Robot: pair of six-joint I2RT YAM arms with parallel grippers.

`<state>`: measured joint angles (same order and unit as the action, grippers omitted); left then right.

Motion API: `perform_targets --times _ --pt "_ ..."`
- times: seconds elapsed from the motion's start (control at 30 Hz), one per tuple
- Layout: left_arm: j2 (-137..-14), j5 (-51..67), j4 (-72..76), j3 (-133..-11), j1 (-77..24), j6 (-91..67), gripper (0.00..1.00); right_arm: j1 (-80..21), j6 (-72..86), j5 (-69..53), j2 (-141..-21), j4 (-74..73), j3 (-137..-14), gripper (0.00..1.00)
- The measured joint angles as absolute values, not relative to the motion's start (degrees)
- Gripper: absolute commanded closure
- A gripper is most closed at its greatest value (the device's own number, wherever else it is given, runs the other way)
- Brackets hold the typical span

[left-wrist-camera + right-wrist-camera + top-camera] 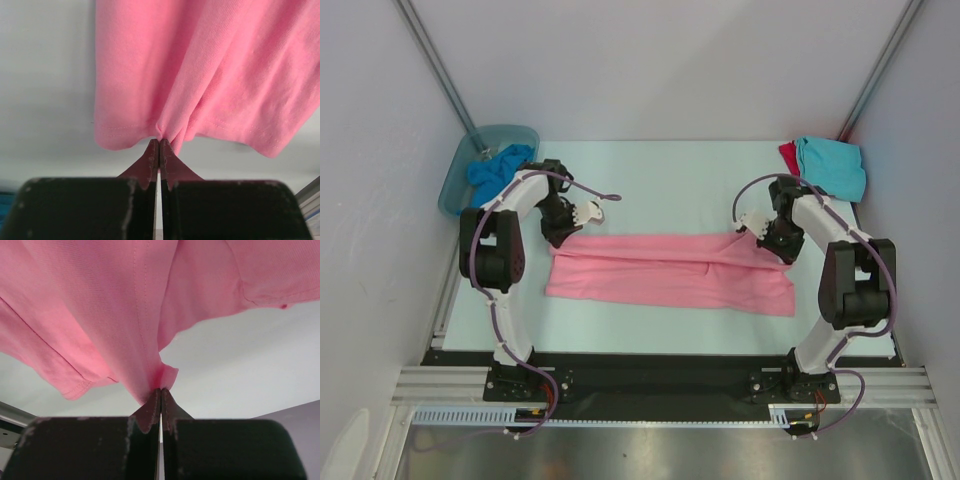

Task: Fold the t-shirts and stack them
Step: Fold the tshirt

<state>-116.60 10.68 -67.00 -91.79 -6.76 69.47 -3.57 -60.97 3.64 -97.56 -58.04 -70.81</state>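
A large light pink t-shirt (670, 272) lies as a long folded band across the middle of the table. My left gripper (563, 238) is shut on its far left edge; the left wrist view shows the hem (200, 75) pinched between the closed tips of the gripper (159, 141). At the far right edge my right gripper (775, 243) is shut on a bunched fold, which the right wrist view shows as pink cloth (115, 315) rising from the gripper (161, 389). A turquoise t-shirt (832, 165) lies folded on a red one (787, 155) at the back right corner. A brighter blue t-shirt (495, 170) sits crumpled in the tub.
A translucent grey-blue plastic tub (455, 190) stands at the back left corner beside the left arm. White walls close in the table on three sides, with metal poles (440, 70) in the back corners. The arm bases sit on a black rail (650, 375) at the near edge.
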Motion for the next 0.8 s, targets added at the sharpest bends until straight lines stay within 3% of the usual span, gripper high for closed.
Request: perform_targets --times 0.53,0.63,0.67,0.8 --pt "-117.1 10.4 -67.0 -91.6 -7.3 69.5 1.0 -6.5 -59.4 3.7 -102.5 -56.8 -70.3 1.0" --pt "-117.1 10.4 -67.0 -91.6 -7.3 69.5 0.88 -6.6 -59.0 3.7 -103.1 -56.6 -70.3 1.0" --pt "-117.1 10.2 -67.0 -91.6 -7.3 69.5 0.76 -6.7 -58.9 3.6 -103.1 -56.6 -70.3 1.0" --pt "-117.1 9.1 -67.0 -91.6 -7.4 69.9 0.46 -6.7 -58.7 3.7 -103.2 -56.5 -70.3 1.0"
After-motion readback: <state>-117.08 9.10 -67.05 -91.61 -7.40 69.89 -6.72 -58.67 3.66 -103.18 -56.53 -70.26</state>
